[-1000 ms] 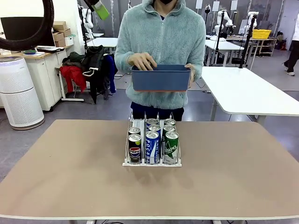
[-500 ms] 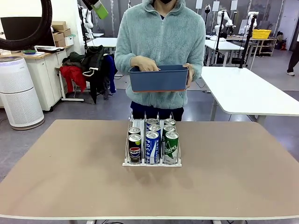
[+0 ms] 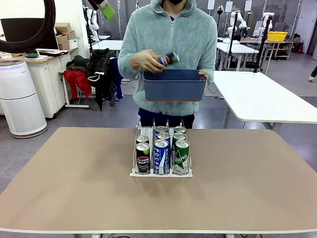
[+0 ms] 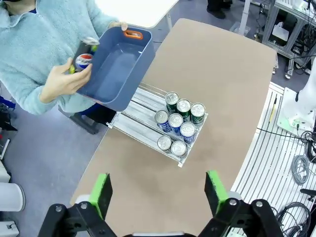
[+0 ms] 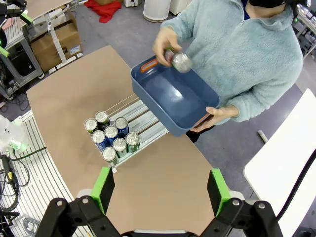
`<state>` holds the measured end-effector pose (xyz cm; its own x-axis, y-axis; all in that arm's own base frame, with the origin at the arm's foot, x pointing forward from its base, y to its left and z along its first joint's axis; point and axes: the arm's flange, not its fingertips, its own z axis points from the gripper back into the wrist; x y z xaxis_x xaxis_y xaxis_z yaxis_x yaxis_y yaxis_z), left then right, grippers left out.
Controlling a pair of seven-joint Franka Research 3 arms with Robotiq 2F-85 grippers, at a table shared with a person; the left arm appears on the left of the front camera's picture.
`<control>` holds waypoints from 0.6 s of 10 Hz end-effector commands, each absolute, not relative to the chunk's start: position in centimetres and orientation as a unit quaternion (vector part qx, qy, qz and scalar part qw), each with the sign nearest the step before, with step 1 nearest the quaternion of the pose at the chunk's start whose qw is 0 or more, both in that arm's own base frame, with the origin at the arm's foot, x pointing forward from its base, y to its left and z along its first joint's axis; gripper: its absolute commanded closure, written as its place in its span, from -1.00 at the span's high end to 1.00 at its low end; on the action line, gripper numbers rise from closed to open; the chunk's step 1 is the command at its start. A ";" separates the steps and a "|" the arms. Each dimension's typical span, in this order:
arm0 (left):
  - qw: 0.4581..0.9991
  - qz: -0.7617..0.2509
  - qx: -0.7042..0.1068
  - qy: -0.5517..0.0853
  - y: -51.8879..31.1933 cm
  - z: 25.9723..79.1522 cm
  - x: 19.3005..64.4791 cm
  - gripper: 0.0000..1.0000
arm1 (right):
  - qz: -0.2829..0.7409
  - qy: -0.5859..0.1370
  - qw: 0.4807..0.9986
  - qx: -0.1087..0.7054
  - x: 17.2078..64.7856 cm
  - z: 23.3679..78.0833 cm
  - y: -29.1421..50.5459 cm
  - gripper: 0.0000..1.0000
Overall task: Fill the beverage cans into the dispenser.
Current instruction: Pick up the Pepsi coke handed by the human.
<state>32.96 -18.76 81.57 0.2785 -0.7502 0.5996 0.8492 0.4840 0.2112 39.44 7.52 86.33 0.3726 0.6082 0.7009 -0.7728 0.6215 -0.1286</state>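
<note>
The dispenser (image 3: 161,174) stands at the table's middle with several beverage cans (image 3: 162,155) upright in its three lanes: dark Pepsi-marked, blue-and-white and green. Its rear lanes (image 4: 138,116) (image 5: 148,126) are bare. The person at the far side holds one more dark can (image 3: 167,60) (image 4: 83,59) (image 5: 178,60) in a hand above a dark blue bin. From high above the table my left gripper (image 4: 158,192) looks down on the cans (image 4: 177,123), open and holding nothing. My right gripper (image 5: 160,190) is also open and bare, high over the cans (image 5: 111,137).
The person's other hand holds the dark blue bin (image 3: 174,85) (image 4: 116,74) (image 5: 175,101) above the table's far edge, behind the dispenser. The tan tabletop (image 3: 74,183) spreads wide on both sides of the rack. Other tables and clutter stand beyond.
The person's hand has come up out of the blue bin holding a dark can. The bin has shifted slightly. The cans in the dispenser have not moved.
</note>
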 end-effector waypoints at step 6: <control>0.792 -0.511 -0.082 -0.324 -18.7 81.6 32.9 1.00 | 0.415 -0.369 0.824 0.113 39.4 86.3 7.6 1.00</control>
<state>32.97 -18.76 81.56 0.2786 -0.7503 0.5995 0.8492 0.4840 0.2111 39.44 7.52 86.33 0.3726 0.6082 0.7009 -0.7728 0.6215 -0.1286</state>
